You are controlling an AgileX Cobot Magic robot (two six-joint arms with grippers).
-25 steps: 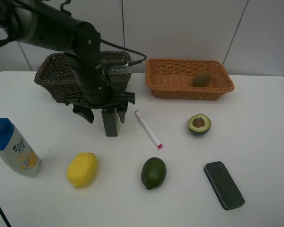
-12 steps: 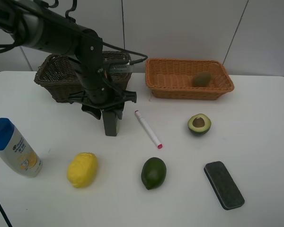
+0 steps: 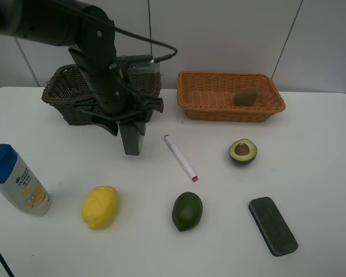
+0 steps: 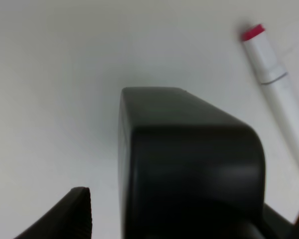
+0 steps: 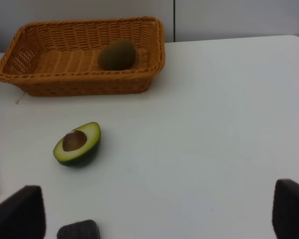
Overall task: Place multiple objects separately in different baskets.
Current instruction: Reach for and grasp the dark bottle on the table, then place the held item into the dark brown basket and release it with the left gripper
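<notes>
My left gripper [image 3: 130, 122] is shut on the dark green block [image 3: 132, 138], which hangs upright just in front of the dark brown basket [image 3: 60, 92]. The block [image 4: 189, 164] fills the left wrist view, beside the pink-tipped marker [image 4: 274, 82]. The kiwi [image 3: 246, 96] lies in the orange-tan basket [image 3: 230, 112]. On the table lie the marker [image 3: 180, 157], halved avocado [image 3: 243, 151], whole avocado [image 3: 187, 211], lemon [image 3: 100, 207], eraser [image 3: 273, 225] and blue-capped white bottle [image 3: 17, 180]. My right gripper [image 5: 154, 211] is open, near the halved avocado [image 5: 77, 143]; it does not show in the high view.
The table top runs on below the lemon, whole avocado and eraser. A cable trails from the left arm over the dark basket. A white wall stands behind both baskets.
The left gripper closed on the dark green block, then lifted it slightly and shifted it back toward the dark basket. Everything else stayed put.
</notes>
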